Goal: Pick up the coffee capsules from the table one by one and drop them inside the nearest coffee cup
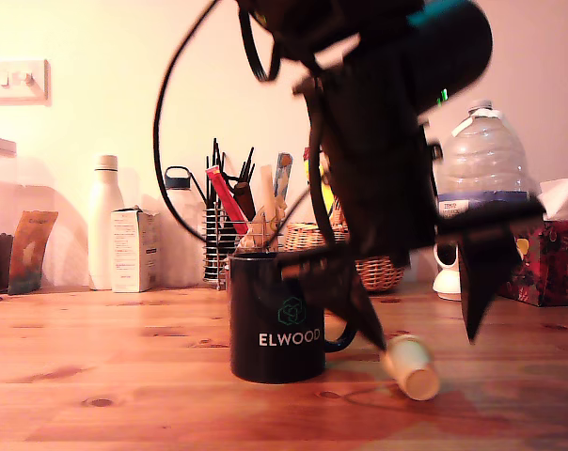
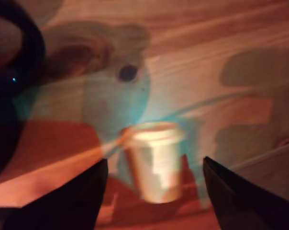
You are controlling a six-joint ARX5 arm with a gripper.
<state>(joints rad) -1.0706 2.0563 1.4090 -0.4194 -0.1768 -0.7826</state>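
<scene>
**Capsule sitting between spread fingers, right by the mug**

Capsule point(image 1: 411, 365) is lying on its side on the table point(image 1: 105, 376), and the gripper point(image 1: 420, 329) is hanging over it with its jaws wide apart, so nothing's grabbed. In the wrist view the pod point(image 2: 154, 160) is sitting between the two dark fingertips point(image 2: 70, 201), touching neither. Black ELWOOD coffee cup point(image 1: 276, 319) is standing upright just beside it, on the exterior view's left; can't tell what's inside from here. Further back, a wire holder point(image 1: 229, 240) is packed with pens, a wicker basket point(image 1: 378, 268) is peeking out behind the arm, and a big water bottle point(image 1: 481, 160) is standing at the exterior view's right.
</scene>
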